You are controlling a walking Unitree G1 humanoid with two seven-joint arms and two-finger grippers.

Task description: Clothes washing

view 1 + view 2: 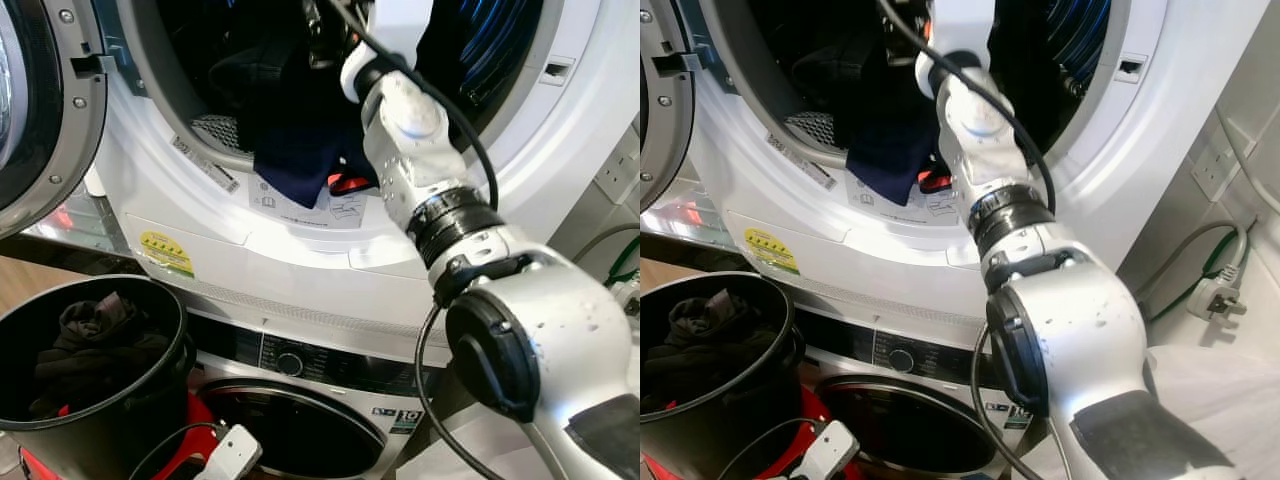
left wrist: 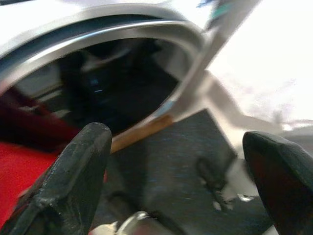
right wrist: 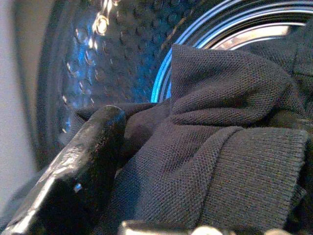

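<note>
Upper drum (image 1: 480, 40), door open, above a second machine (image 1: 300, 420): dark clothes (image 1: 290, 140) lay heaped in its mouth, one navy piece draped over the lower lip, with a black bin (image 1: 150, 300) of more dark clothes below and to the left. The right arm (image 1: 990, 170) reached into the drum, its gripper (image 3: 195, 161) clamped on grey knit cloth (image 3: 230, 147), so the load sat straight ahead of it. The left gripper (image 2: 176, 171), fingers spread wide and empty, hung low by the lower machine, farther from the drum.
</note>
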